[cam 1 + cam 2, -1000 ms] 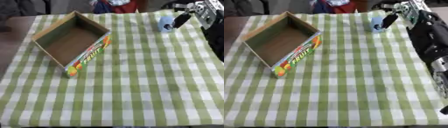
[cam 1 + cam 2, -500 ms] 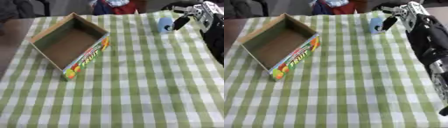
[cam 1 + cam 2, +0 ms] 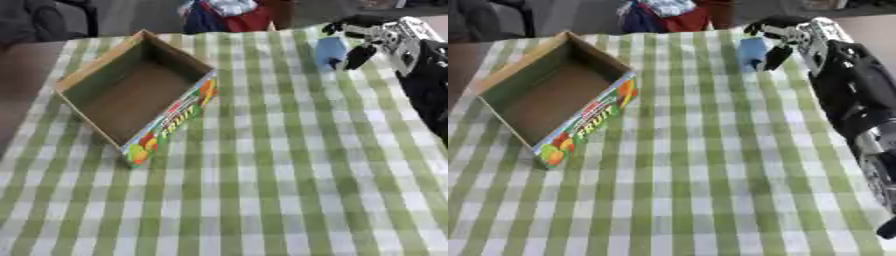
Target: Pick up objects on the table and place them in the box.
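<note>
The right hand [image 3: 785, 39] sat in the upper right of the frame, at the far edge of the table, with its dark arm [image 3: 852, 95] running down the right side of the picture. Its fingers [image 3: 767, 29] reached over the top of a small light-blue object [image 3: 752, 53] and its thumb [image 3: 779, 56] hung down just beside the object's right side, so the hand was spread around the object; whether the fingers actually touched it could not be told. The blue object stood upright on the green-and-white checked tablecloth [image 3: 702, 170], near the cloth's far edge.

Well apart from it, in the upper left of the frame, lay the open cardboard box [image 3: 131, 95]. It sat askew to the checks, with dark green inner walls and a bare brown floor, and its near outer wall carried bright fruit pictures and lettering [image 3: 592, 120].

Beyond the table's far edge, at the top centre, a bundle of red, blue and white stuff [image 3: 662, 15] showed, too blurred to make out. The left hand appeared in neither view.
</note>
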`<state>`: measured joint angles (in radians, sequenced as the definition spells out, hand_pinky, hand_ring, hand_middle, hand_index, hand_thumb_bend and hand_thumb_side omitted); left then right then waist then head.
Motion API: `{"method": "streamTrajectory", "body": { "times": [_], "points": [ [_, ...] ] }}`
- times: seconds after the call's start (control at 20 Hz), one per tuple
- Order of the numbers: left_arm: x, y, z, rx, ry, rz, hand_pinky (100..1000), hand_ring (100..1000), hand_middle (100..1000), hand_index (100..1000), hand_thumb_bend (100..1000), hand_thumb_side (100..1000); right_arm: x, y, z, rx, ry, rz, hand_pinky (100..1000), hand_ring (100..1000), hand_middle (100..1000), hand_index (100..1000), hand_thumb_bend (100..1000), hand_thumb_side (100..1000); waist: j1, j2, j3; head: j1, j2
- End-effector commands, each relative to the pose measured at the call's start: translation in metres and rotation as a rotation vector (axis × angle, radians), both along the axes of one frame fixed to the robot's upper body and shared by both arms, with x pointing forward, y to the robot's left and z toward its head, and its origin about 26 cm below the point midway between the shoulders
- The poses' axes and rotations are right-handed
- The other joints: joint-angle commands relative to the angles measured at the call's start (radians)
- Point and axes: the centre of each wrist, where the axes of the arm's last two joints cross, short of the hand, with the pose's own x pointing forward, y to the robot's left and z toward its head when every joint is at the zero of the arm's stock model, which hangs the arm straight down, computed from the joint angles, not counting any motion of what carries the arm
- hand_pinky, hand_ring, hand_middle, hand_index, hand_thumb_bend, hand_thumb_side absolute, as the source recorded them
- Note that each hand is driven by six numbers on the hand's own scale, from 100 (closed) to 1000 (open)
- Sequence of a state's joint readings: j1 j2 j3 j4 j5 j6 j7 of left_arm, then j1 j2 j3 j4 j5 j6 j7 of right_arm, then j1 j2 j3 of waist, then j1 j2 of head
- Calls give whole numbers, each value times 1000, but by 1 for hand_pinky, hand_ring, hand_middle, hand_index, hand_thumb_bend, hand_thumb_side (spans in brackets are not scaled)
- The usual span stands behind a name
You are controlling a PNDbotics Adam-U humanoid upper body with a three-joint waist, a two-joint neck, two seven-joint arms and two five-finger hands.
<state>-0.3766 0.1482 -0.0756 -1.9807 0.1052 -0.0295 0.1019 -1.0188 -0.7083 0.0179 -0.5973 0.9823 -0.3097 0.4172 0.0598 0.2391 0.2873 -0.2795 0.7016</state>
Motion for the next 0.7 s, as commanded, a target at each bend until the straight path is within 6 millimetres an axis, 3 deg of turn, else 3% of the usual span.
{"method": "streamTrajectory", "body": {
  "times": [0.05, 0.1, 0.2, 0.3, 0.5, 0.7],
  "points": [
    [-3, 1, 8, 11, -32, -8, 635, 709, 662, 842, 202, 372, -4, -9, 13, -16, -34, -21, 897, 952, 772, 918, 184, 140, -4, -15, 1, -3, -12],
    [-3, 1, 8, 11, -32, -8, 635, 709, 662, 842, 201, 372, -3, -9, 12, -15, -37, -20, 889, 940, 739, 892, 170, 131, -4, -15, 1, -3, -12],
    [-3, 1, 8, 10, -31, -8, 635, 709, 662, 842, 199, 373, -3, -7, 11, -14, -59, -13, 848, 880, 563, 748, 100, 104, -5, -16, 0, -2, -11],
    [-3, 1, 8, 9, -29, -8, 636, 709, 663, 842, 184, 381, -2, -5, 12, -17, -100, 0, 830, 843, 481, 661, 100, 100, -7, -20, -2, -1, -9],
    [-3, 1, 7, 6, -25, -7, 636, 709, 663, 842, 180, 383, 1, 6, 23, -34, -183, 57, 824, 819, 450, 597, 100, 100, -12, -31, -5, 2, -4],
    [-3, 0, 4, 4, -14, -9, 637, 709, 663, 842, 175, 389, 8, 36, 51, -35, -295, 184, 818, 815, 448, 587, 100, 100, -17, -50, -7, 3, 9]
  ]
}}
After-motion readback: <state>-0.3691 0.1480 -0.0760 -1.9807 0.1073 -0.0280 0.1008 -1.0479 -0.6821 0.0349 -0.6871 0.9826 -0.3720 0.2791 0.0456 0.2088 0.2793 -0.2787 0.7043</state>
